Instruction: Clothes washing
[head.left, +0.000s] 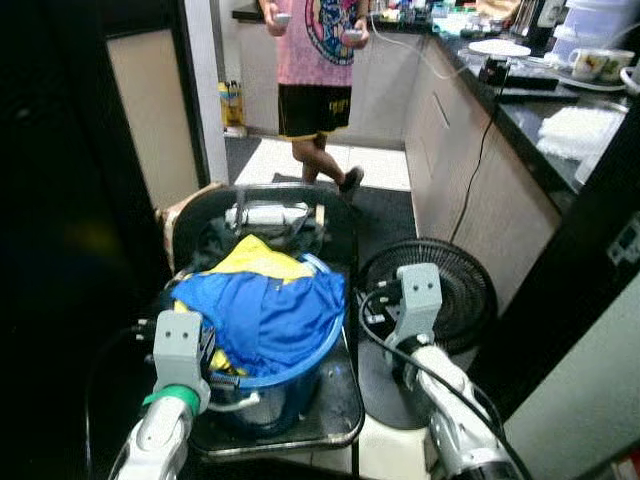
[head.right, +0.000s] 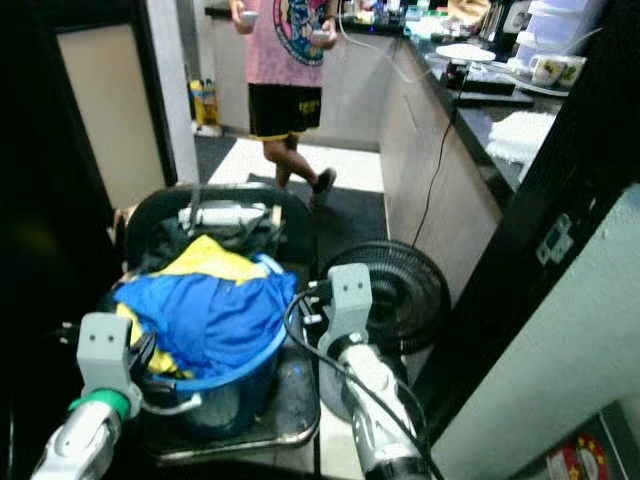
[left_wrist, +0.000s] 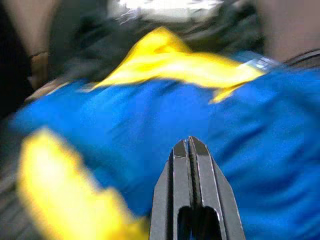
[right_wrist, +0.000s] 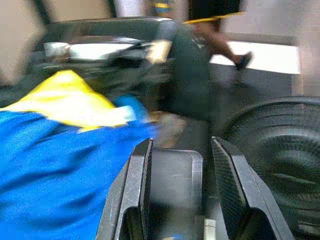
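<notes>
While a person (head.left: 318, 60) stands beyond the tub (head.left: 300, 372), a fan (head.left: 455, 290) sits just right of it. Blue and yellow clothes (head.left: 265, 310) heap in the tub. Left gripper (left_wrist: 190, 150), jaws closed and empty, hovers over them; right gripper (right_wrist: 181, 165), jaws wide, is between tub and fan.

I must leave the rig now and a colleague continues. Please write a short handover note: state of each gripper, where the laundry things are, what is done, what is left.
Left gripper: shut, empty, hovering by the near left side of the blue-and-yellow clothes.
Right gripper: open, empty, between the blue basin and the black floor fan.
Clothes are heaped in the basin, which stands on a dark tray.
A person stands farther back in the kitchen.
Done: nothing gripped yet.
Left: take hold of the laundry, bring it to the washer.
</notes>
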